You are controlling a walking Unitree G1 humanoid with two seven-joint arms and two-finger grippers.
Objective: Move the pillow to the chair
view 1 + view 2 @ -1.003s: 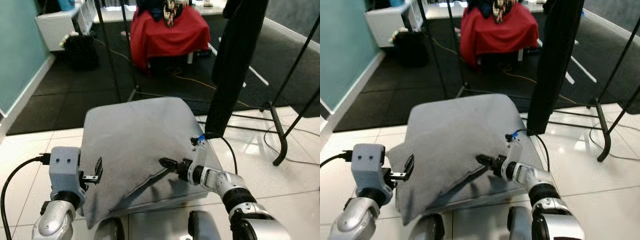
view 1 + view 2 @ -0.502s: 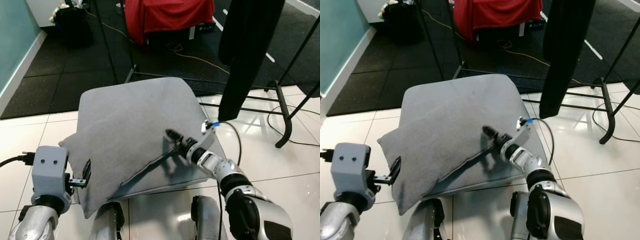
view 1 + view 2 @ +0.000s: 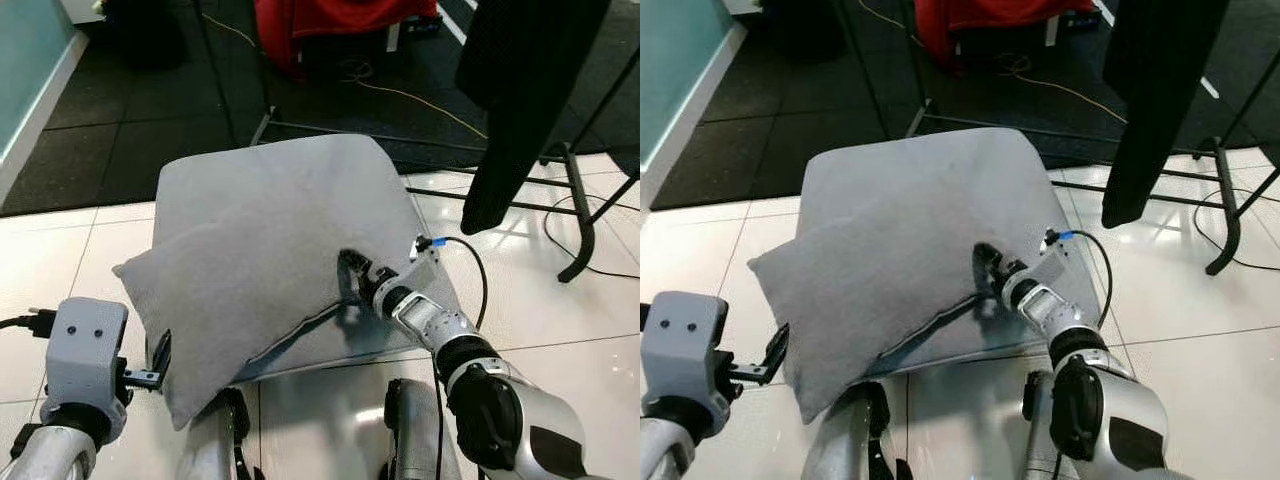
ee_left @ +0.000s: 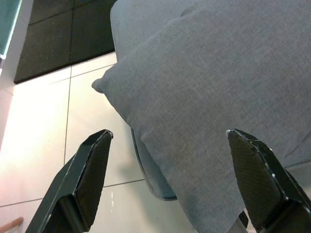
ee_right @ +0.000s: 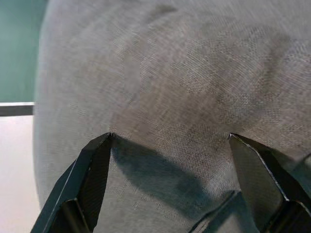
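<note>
Head views: grey pillow point(image 3: 240, 300) lying on grey chair point(image 3: 290, 190) seat, its near-left corner overhanging the white tile floor point(image 3: 60, 260). Right tool point(image 3: 350, 268) at the pillow's right edge; left tool point(image 3: 160, 355) just off its near-left corner. Black garment point(image 3: 520, 110) hangs on a stand far right; red cloth point(image 3: 340, 20) beyond.

Left wrist view: fingers point(image 4: 87, 174) wide apart, empty, pillow beyond.

Right wrist view: fingers point(image 5: 92, 165) spread wide against pillow fabric, gripping nothing.

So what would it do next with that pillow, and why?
Probably move the right gripper up to the pillow's right corner. The pillow already lies on the grey chair, one corner overhanging, and both the right and left gripper have their fingers open, gripping nothing.
</note>
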